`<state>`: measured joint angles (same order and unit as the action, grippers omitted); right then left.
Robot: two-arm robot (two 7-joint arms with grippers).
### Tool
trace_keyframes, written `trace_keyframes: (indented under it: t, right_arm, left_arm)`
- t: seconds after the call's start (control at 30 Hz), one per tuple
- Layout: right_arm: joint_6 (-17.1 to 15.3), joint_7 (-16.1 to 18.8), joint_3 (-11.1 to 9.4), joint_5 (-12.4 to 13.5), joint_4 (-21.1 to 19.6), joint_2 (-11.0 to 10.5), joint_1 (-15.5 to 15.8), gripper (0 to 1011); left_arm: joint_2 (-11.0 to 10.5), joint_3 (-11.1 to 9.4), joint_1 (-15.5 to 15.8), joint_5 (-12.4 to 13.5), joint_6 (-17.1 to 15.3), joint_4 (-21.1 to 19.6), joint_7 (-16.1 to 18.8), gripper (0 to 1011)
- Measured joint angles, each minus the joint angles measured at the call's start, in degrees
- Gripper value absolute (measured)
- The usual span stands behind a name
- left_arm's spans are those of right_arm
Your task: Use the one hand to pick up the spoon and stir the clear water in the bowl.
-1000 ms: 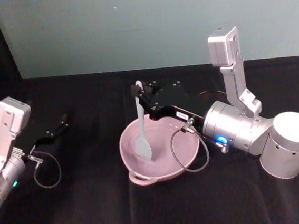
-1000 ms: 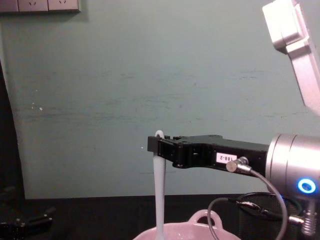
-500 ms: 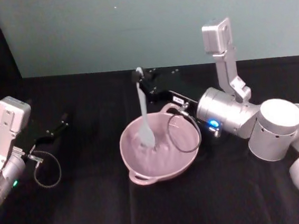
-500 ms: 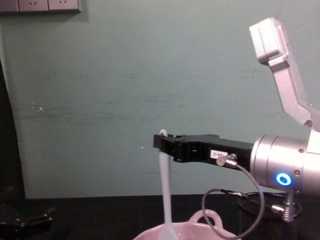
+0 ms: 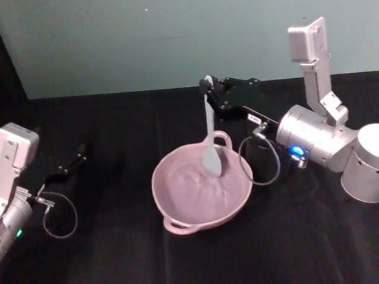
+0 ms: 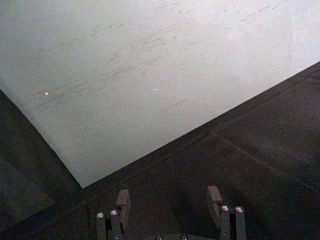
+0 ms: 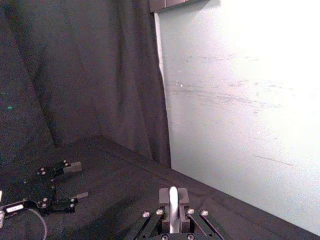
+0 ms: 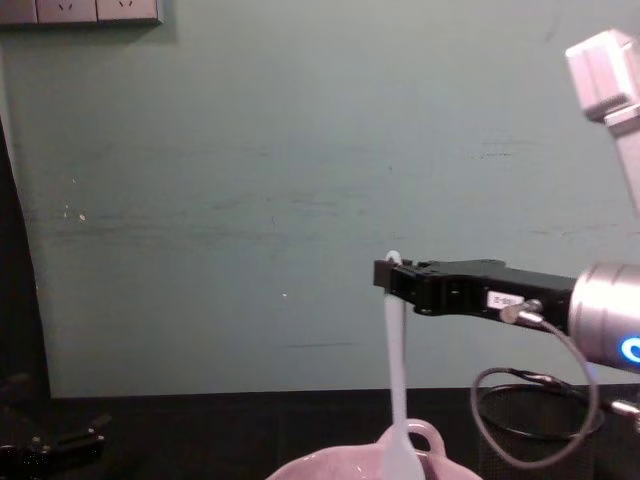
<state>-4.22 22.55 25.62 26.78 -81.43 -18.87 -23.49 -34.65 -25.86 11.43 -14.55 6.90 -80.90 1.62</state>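
My right gripper (image 5: pixel 210 90) is shut on the top of the white spoon's (image 5: pixel 210 140) handle and holds it upright over the back of the pink bowl (image 5: pixel 182 208), just right of centre. The scoop dips inside the bowl near its loop handle (image 5: pixel 221 139), and the water surface looks rippled. In the chest view the right gripper (image 8: pixel 394 276) reaches in from the right, with the spoon (image 8: pixel 397 380) hanging straight down to the bowl's rim (image 8: pixel 325 464). The handle tip (image 7: pixel 173 199) sits between the fingers in the right wrist view. My left gripper (image 5: pixel 77 157) rests open at the far left.
A black wire-mesh cup (image 8: pixel 540 420) stands behind and to the right of the bowl. The table is covered in black cloth, with a pale green wall behind. A cable loop (image 5: pixel 262 162) hangs from the right wrist beside the bowl.
My right gripper has swung to the right with the spoon, carrying the scoop from the bowl's left-middle to just right of its centre, toward the back. The left arm has not moved.
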Motion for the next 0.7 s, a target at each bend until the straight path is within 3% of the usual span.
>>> trace_keyframes:
  t: [0.37,0.53,0.7]
  right_arm:
    - [-2.2,-0.9,-1.3,-0.5,-9.6,-3.1,6.3,109]
    - [-2.5,-0.8,-0.6,-0.5,-12.0,-3.3,8.1,109]
    - [-2.4,-0.1,0.8,-0.3,-12.3,-2.0,8.6,109]
  left_arm:
    - [0.0,0.0,0.0,0.0,0.0,0.0,0.0,1011]
    - [0.0,0.0,0.0,0.0,0.0,0.0,0.0,1011]
    - [0.0,0.0,0.0,0.0,0.0,0.0,0.0,1011]
